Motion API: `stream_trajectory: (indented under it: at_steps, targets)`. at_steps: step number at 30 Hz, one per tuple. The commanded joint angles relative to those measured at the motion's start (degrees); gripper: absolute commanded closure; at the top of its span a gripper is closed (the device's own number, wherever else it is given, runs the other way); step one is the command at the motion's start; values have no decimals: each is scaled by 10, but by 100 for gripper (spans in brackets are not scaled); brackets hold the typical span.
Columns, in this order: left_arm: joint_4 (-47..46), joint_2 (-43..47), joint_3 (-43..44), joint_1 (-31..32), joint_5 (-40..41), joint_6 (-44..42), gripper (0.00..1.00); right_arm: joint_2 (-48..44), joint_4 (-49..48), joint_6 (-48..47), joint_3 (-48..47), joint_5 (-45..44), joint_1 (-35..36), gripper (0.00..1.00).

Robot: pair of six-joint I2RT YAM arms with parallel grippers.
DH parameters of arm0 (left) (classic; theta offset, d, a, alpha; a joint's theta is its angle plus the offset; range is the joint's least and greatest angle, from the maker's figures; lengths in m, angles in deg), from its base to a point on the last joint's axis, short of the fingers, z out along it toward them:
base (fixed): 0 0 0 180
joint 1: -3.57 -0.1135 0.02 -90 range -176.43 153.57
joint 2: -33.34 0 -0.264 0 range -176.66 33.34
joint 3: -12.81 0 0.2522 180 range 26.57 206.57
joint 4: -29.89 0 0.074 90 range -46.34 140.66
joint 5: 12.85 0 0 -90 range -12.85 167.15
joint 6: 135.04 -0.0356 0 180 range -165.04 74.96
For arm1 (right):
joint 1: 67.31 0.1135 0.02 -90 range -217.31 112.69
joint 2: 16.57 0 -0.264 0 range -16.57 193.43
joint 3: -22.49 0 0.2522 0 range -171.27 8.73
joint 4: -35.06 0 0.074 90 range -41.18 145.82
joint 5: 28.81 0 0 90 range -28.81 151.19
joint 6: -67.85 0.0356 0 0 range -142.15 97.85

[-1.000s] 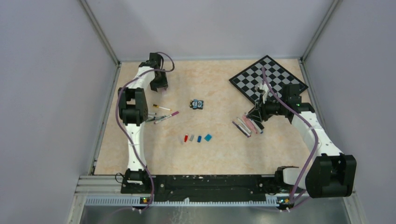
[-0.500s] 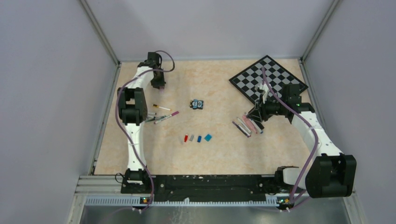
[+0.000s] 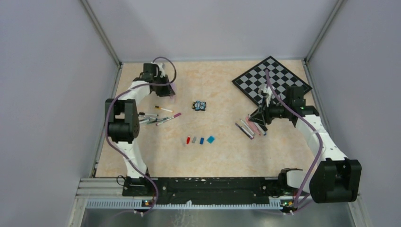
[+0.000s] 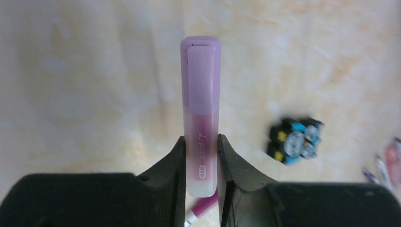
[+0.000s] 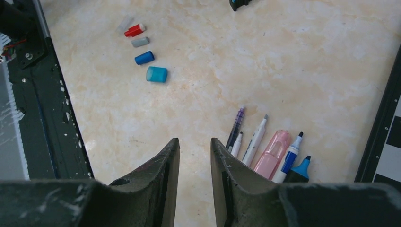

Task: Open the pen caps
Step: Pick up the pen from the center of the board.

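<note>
Behind the fingers (image 4: 175,179) of the left gripper (image 4: 201,139), a magenta pen (image 4: 204,208) shows only a sliver, the rest hidden; more pens (image 4: 385,165) are blurred and cut off at that view's right edge; the toy block (image 4: 294,141) is too soft to read; the right wrist view clips the block at its top edge and the chessboard (image 5: 388,137) at its right; a pink marker (image 5: 272,153) and two blue-tipped markers (image 5: 289,163) run out of sight behind a finger (image 5: 227,179) of the right gripper (image 5: 195,142); from above, the caps (image 3: 198,140) are mere coloured specks.
</note>
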Motion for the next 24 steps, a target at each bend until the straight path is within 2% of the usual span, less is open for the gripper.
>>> stream_trajectory:
  at_steps: [1,4,6,9,11,14,17,20,24]
  targets:
    - [-215,186,-145,1,-159,84,100,-38,-18,-32,18,66,6,70]
    - [-376,279,-295,6,-245,173,100,-56,-48,-32,47,109,6,66]
    - [-489,336,-394,20,-266,237,100,-68,-72,-36,75,157,6,60]
    - [-621,408,-509,74,-243,307,100,-87,-90,-67,115,237,6,48]
    - [-669,442,-567,140,-196,329,100,-101,-86,-105,140,273,6,42]
    - [-718,471,-608,232,-114,348,100,-114,-112,-96,158,281,6,40]
    - [-767,473,-631,306,-39,363,100,-110,-198,23,175,267,6,40]
    - [-794,457,-630,357,22,363,100,-106,-302,152,193,220,18,40]
    - [-803,423,-606,414,92,355,100,-90,-314,184,190,187,47,40]
